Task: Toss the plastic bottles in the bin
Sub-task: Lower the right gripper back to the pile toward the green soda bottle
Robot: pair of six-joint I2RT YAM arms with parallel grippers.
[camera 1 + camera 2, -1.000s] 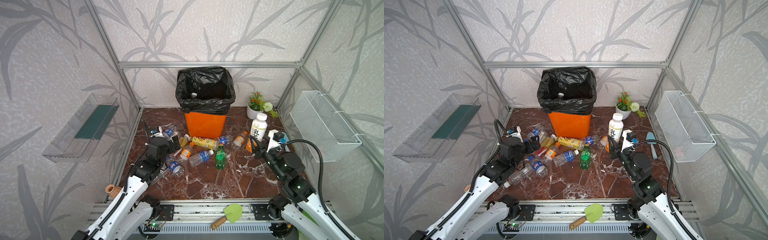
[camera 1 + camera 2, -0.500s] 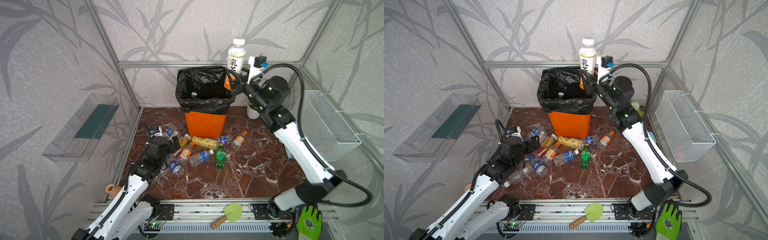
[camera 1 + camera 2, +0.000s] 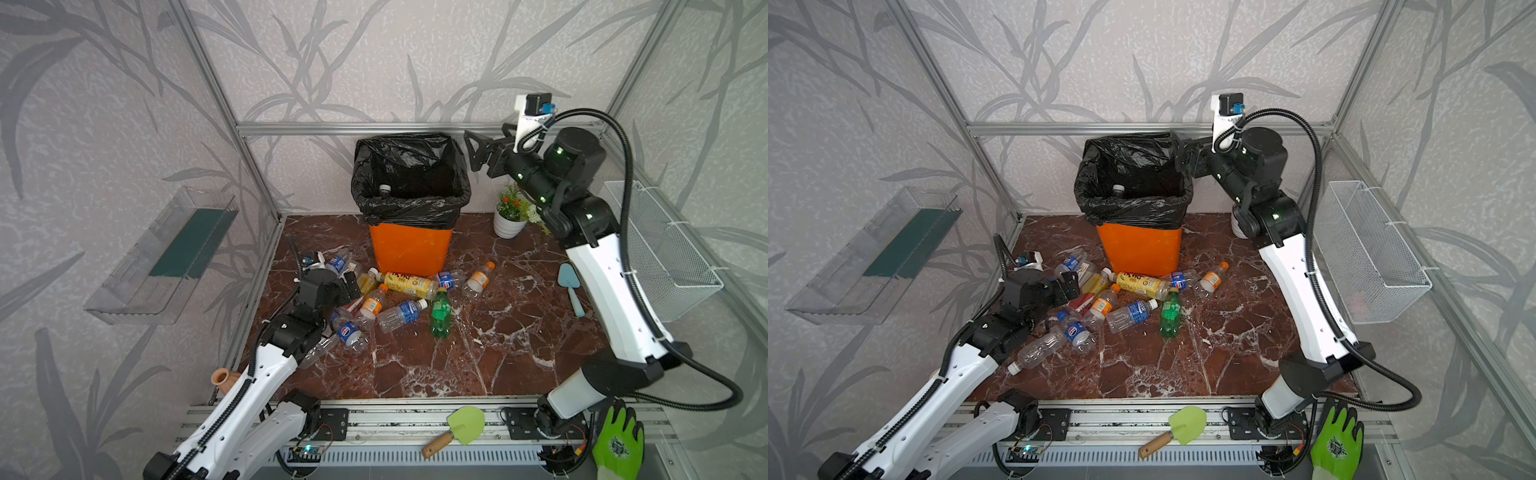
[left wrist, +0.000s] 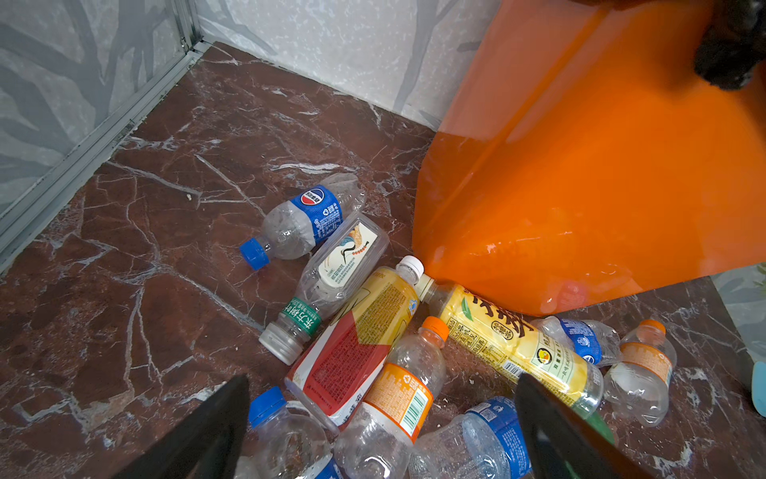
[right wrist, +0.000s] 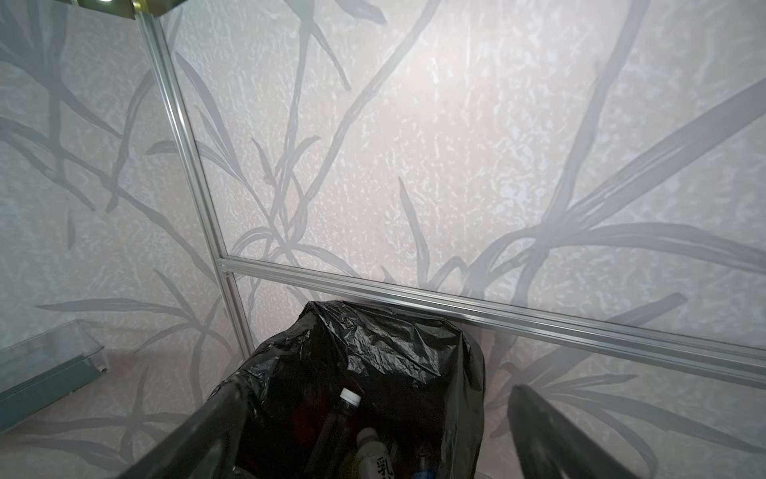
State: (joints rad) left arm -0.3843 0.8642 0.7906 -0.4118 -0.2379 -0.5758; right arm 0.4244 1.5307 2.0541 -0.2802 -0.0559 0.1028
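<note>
Several plastic bottles lie in a heap on the marble floor in front of the bin (image 3: 409,249), among them a yellow-label one (image 3: 409,284), a green one (image 3: 440,309) and an orange-capped one (image 3: 478,280). My left gripper (image 4: 383,427) hangs open just over the heap's left side, above an orange-label bottle (image 4: 400,398); both top views show it (image 3: 349,286) (image 3: 1069,286) there. My right gripper (image 3: 478,153) (image 3: 1179,156) is open and empty, high beside the bin's right rim. Its wrist view looks between the gripper's (image 5: 377,435) fingers into the black bag (image 5: 373,331), where a white bottle (image 5: 373,456) and a dark white-capped bottle (image 5: 344,410) lie.
A potted plant (image 3: 509,212) stands right of the bin, below my right arm. A white wire basket (image 3: 660,245) hangs on the right wall, a clear tray (image 3: 166,257) on the left. A blue scoop (image 3: 569,286), green trowel (image 3: 461,424), green glove (image 3: 619,440) and terracotta vase (image 3: 224,378) lie around.
My right arm swung up from the floor with the white bottle to over the bin, then opened; the bottle now lies inside the bag. The left arm has not moved.
</note>
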